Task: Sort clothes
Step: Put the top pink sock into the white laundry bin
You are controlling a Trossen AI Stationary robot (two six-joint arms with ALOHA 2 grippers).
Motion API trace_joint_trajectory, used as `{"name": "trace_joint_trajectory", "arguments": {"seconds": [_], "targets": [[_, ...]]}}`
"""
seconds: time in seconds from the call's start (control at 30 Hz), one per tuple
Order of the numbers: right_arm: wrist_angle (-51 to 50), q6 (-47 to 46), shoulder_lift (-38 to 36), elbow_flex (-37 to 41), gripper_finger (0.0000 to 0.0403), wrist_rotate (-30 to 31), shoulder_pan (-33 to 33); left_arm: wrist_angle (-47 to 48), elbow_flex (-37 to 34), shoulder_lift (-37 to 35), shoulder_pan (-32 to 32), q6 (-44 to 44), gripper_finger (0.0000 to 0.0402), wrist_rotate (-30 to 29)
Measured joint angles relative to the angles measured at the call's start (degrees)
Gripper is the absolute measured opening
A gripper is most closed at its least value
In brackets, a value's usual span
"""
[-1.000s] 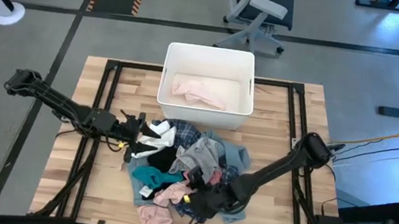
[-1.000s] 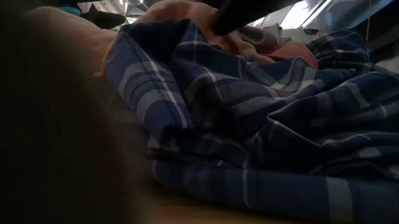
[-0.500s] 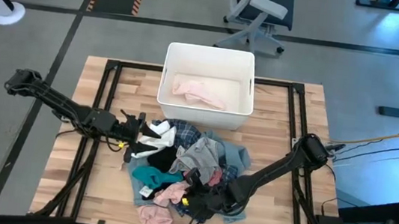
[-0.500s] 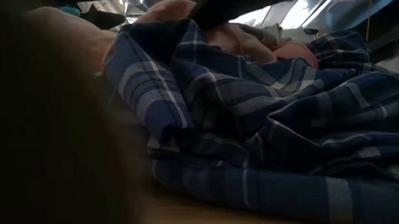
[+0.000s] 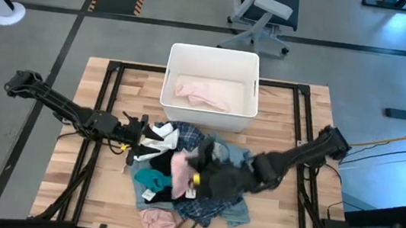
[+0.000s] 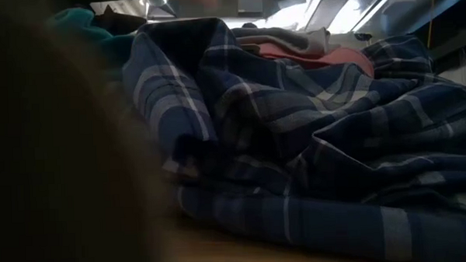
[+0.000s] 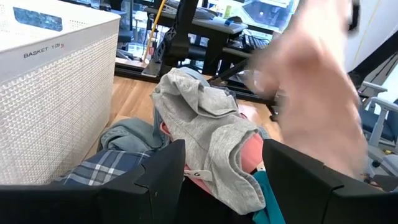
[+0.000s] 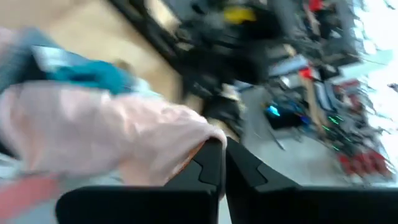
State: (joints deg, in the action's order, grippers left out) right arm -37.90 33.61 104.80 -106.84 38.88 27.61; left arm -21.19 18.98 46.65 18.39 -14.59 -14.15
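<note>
Right tool (image 5: pixel 197 176) risen above the pile, clenched on pink garment (image 5: pixel 180 170), left tool (image 5: pixel 139 135) released, unmoved

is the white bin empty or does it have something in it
Not empty: the high view shows one pink garment lying inside the white bin. The other clothes are heaped on the table.

Counting it up: one white bin (image 5: pixel 210 88) with one pink garment (image 5: pixel 204 94) inside, one mixed clothes pile (image 5: pixel 188 175), two arms.
</note>
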Motion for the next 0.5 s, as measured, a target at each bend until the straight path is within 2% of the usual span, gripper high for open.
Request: {"name": "trace_joint_trajectory", "arguments": {"seconds": [0.27, 0.5], "targets": [[-8.2, 7.1, -0.5, -11.0, 0.0012, 1.3, -10.6, 0.0, 0.0, 0.0, 0.0, 0.0, 0.0210, 0.0], [-11.8, 10.8, -0.5, -13.5, 0.0011, 0.2, -23.8, 0.0, 0.0, 0.0, 0.0, 0.0, 0.0210, 0.0]]}}
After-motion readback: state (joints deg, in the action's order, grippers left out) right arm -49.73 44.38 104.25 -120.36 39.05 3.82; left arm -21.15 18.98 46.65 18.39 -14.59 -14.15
